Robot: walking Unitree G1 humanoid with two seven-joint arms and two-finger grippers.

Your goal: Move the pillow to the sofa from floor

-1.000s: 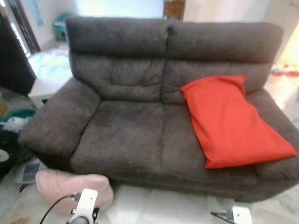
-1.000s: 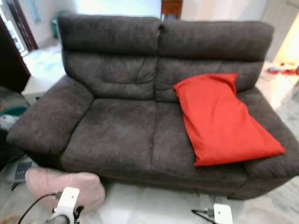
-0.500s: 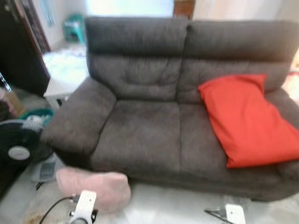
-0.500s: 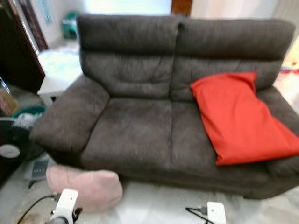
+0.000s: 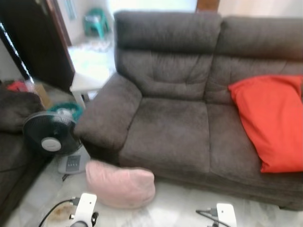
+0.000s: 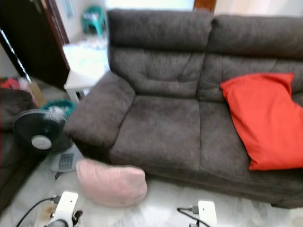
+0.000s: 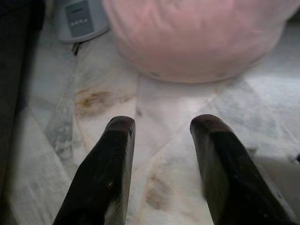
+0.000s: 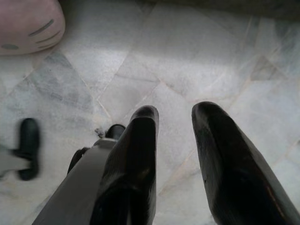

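Left hand (image 7: 161, 140): hung low over the marble floor (image 7: 187, 117), its two black fingers (image 7: 105, 173) spread apart and gripping nothing; the pink pillow lay just beyond the fingertips.
Right hand (image 8: 173, 136): also low over the floor, fingers (image 8: 133, 159) parted and empty, the pillow off to one side and apart from it.
Pink pillow (image 5: 120, 184): lay on the floor against the sofa's front, below its left armrest, not on the seat.
Fan (image 5: 49, 137): a small black one stood on a grey base on the floor just left of the pillow.
Sofa (image 5: 170, 132): dark grey two-seater; left seat bare.
Red pillow (image 5: 272, 120): leaned on the sofa's right seat and backrest.
White low table (image 5: 87, 82): stood behind the left armrest.
Green stool (image 5: 97, 21): farthest back, blurred.
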